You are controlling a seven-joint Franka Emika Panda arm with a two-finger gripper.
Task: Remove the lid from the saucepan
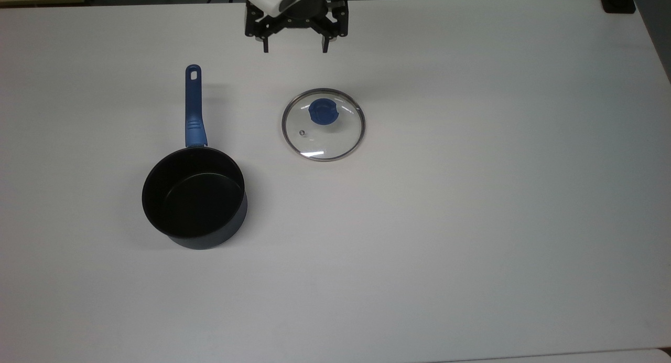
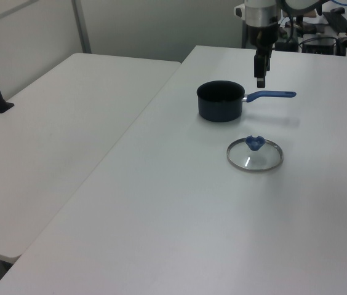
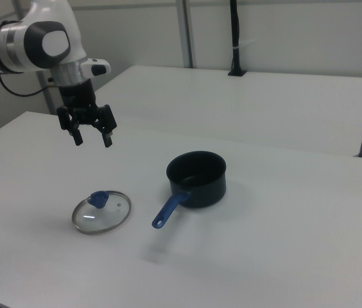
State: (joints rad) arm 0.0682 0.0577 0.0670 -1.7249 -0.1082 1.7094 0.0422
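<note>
While my gripper [image 1: 294, 49] hangs in the air with its fingers spread wide and nothing between them, the lid [image 1: 323, 124] lies flat on the white table [image 1: 472, 221], knob up, well apart from the saucepan [image 1: 194, 196]. In the top view my wrist is cut off by the upper edge, so I see little more than the two dark fingers pointing down above the table, beyond the lid's far rim. The right view shows me raised clear above the lid [image 3: 102, 212], fingers [image 3: 77, 138] open, with the saucepan [image 3: 196, 178] to the right view's right, its blue handle pointing toward the camera. In the left view my gripper [image 2: 260, 78] is seen edge-on, so its opening cannot be read there; it hangs above the saucepan's [image 2: 221, 101] handle, and the lid [image 2: 255, 154] sits nearer the camera. The saucepan is uncovered, its black inside bare. Any lettering on the glass is too small to make out.
</note>
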